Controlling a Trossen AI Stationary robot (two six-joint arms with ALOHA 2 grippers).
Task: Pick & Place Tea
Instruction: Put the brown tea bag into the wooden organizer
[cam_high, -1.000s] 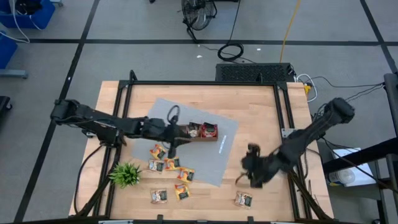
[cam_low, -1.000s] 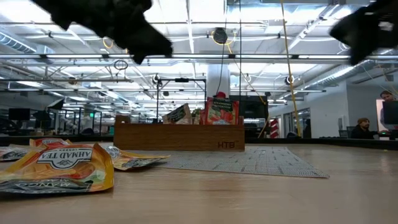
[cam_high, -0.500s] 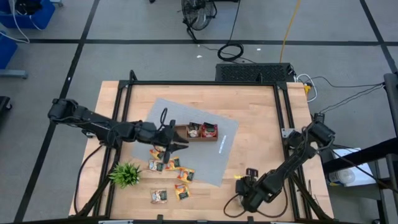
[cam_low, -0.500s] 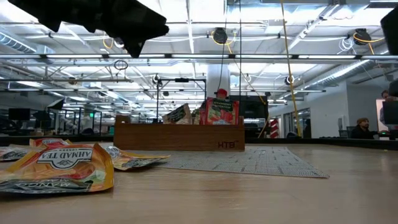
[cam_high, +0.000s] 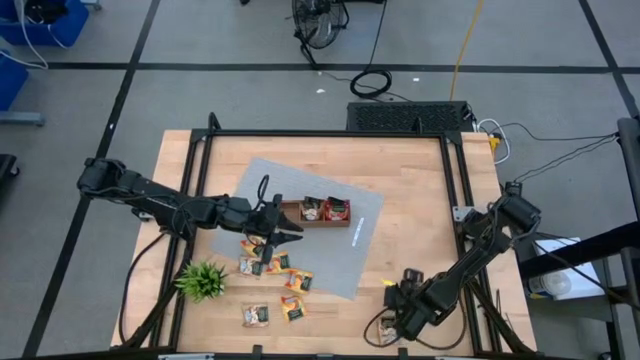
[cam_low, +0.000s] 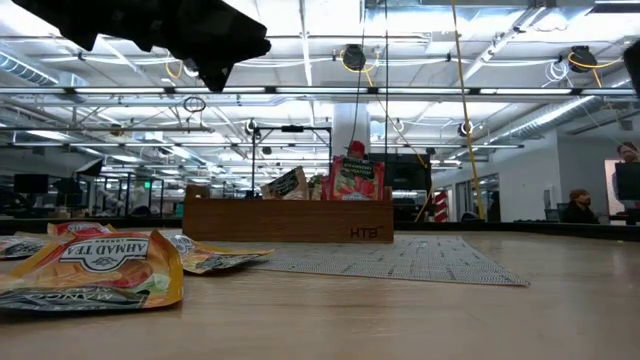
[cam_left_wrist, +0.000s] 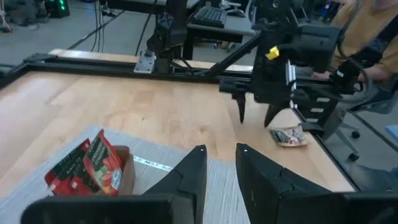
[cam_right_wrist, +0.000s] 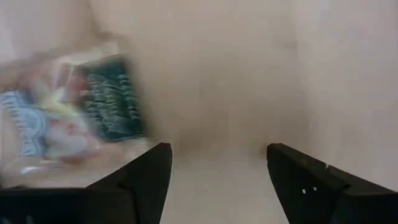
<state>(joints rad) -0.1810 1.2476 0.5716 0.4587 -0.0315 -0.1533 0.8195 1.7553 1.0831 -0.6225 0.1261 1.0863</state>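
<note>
Several tea sachets (cam_high: 270, 265) lie flat on the grey mat and the wood near the small plant (cam_high: 203, 280), with one large in the low view (cam_low: 90, 270). A few more stand in the wooden tray (cam_high: 318, 212), the red ones (cam_left_wrist: 93, 165) leaning at its end. One lone sachet (cam_left_wrist: 287, 135) lies flat near the table's near right corner. My right gripper (cam_left_wrist: 256, 118) hangs open just above it, pointing down, and the sachet (cam_right_wrist: 68, 118) lies beside one finger, not between them. My left gripper (cam_high: 283, 230) hovers open and empty by the tray's left end.
The grey mat (cam_high: 330, 250) lies slantwise under the tray (cam_low: 288, 218). A black frame rail (cam_high: 330, 134) runs round the table. Bare wood (cam_high: 420, 200) spreads between the tray and the right arm. People sit in the room beyond the table.
My right gripper swung from the table's middle right toward the near edge and dropped low over the lone sachet, staying open. My left gripper shifted a little by the tray's left end, then held still.
</note>
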